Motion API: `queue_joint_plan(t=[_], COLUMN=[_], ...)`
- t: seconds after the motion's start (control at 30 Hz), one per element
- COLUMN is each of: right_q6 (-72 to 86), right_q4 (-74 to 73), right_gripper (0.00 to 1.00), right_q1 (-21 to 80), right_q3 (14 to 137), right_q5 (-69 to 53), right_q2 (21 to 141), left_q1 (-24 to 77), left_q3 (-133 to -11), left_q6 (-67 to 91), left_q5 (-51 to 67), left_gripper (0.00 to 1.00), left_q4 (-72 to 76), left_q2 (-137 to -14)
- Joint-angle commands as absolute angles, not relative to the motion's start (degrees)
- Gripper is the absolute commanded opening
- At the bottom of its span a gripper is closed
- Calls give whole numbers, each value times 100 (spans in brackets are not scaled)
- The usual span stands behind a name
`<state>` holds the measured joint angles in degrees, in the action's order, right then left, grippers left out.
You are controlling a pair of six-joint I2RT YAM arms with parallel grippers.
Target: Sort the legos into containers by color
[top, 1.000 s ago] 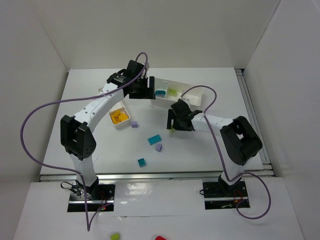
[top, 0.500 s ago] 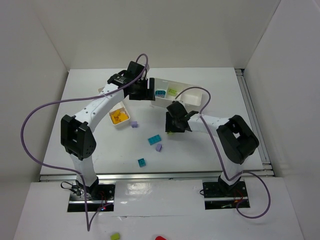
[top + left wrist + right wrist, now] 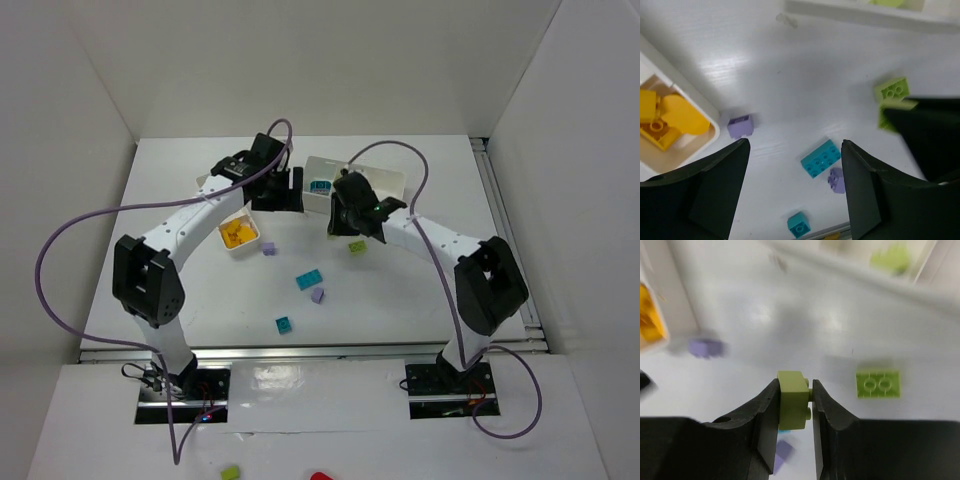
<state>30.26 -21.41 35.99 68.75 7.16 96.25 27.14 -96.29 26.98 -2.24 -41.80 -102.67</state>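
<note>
My right gripper [image 3: 795, 386] is shut on a lime green lego [image 3: 793, 402], held above the table; in the top view this gripper [image 3: 343, 222] hangs just in front of the wider container [image 3: 385, 180]. A second lime lego [image 3: 878, 384] lies flat below it [image 3: 356, 246]. My left gripper [image 3: 794, 145] is open and empty over the table, between the two containers [image 3: 285, 190]. Under it lie a teal lego [image 3: 820, 158], two lavender legos [image 3: 740, 125] [image 3: 837, 180] and a small teal one [image 3: 798, 224]. Orange legos [image 3: 665, 117] fill the near compartment of the slim container [image 3: 243, 249].
The wider container holds a teal lego [image 3: 321, 186] and a lime one [image 3: 890, 257] in separate compartments. The right gripper's dark body [image 3: 927, 135] shows at the right of the left wrist view. White walls enclose the table on three sides.
The right gripper has shut on the lime lego and lifted it off the table, swinging back toward the wider container. The left gripper has shifted slightly and stays open.
</note>
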Motion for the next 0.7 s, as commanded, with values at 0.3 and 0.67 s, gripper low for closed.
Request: queue_joint_plan(t=[0.3,0.67], right_q6=[2153,2048], right_q4=[-1890,-1846], right_gripper=[10,71], right_q1=[2585,2531], right_q3=[9289,9696], right_q5=[1239,1387], right_q2=[11020,11192], left_q1=[2918,3129], left_q3=[-7700,-6847], left_q6=[3199,3463], left_q5=[-158,-457], left_gripper=[91,85], left_q4=[-4034,-3771], left_q2=[-8886,-8886])
